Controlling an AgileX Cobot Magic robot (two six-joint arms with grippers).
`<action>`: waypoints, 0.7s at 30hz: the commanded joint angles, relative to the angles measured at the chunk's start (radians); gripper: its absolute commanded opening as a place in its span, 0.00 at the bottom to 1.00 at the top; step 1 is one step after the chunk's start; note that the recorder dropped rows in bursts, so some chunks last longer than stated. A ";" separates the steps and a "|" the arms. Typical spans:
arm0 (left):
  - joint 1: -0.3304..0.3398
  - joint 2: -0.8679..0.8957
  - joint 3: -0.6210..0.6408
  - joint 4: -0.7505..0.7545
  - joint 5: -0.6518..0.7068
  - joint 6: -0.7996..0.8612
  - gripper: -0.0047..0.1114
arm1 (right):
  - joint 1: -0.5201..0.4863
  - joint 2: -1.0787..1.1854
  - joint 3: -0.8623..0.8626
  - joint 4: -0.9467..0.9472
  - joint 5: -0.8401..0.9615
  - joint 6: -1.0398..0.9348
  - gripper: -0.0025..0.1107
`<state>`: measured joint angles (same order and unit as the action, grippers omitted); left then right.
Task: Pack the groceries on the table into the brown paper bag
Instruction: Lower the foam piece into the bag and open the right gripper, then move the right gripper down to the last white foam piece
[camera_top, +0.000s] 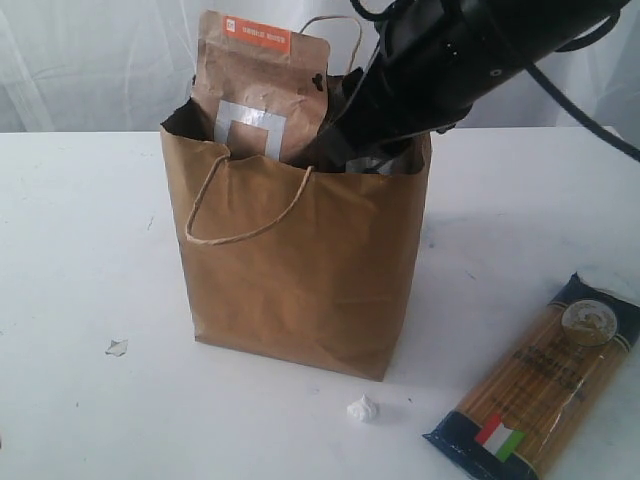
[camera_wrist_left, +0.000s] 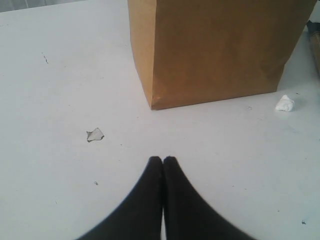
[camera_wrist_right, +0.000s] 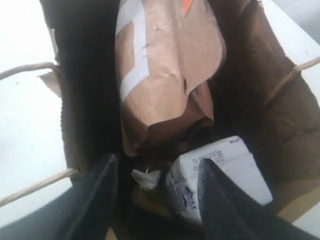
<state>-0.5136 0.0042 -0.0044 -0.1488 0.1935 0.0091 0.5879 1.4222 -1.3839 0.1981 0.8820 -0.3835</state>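
The brown paper bag (camera_top: 300, 270) stands upright on the white table (camera_top: 80, 230). The brown-orange pouch (camera_top: 262, 85) sticks out of its top. My right arm (camera_top: 450, 60) reaches into the bag. Inside, my right gripper (camera_wrist_right: 156, 161) is open, holding nothing, above the white-blue carton (camera_wrist_right: 225, 165) and beside the pouch (camera_wrist_right: 165, 75). A white cap on something yellow (camera_wrist_right: 147, 179) shows between the fingers. The spaghetti packet (camera_top: 545, 385) lies on the table to the right of the bag. My left gripper (camera_wrist_left: 162, 159) is shut and empty, low over the table, short of the bag (camera_wrist_left: 215, 50). Jar and can are hidden.
A small paper scrap (camera_top: 117, 347) lies left of the bag, also seen ahead of the left gripper as the scrap (camera_wrist_left: 94, 134). A crumpled white wad (camera_top: 363, 408) sits at the bag's front right corner. The bag's loop handle (camera_top: 245, 215) hangs over its front.
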 joint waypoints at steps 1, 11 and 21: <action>0.003 -0.004 0.004 -0.006 0.000 -0.009 0.04 | 0.002 -0.033 -0.002 -0.007 0.007 0.003 0.46; 0.003 -0.004 0.004 -0.006 0.000 -0.009 0.04 | 0.002 -0.233 0.001 -0.143 0.024 0.084 0.46; 0.003 -0.004 0.004 -0.006 0.000 -0.009 0.04 | 0.002 -0.406 0.163 -0.191 0.108 0.175 0.46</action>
<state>-0.5136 0.0042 -0.0044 -0.1488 0.1935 0.0091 0.5879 1.0673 -1.2807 0.0308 0.9634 -0.2475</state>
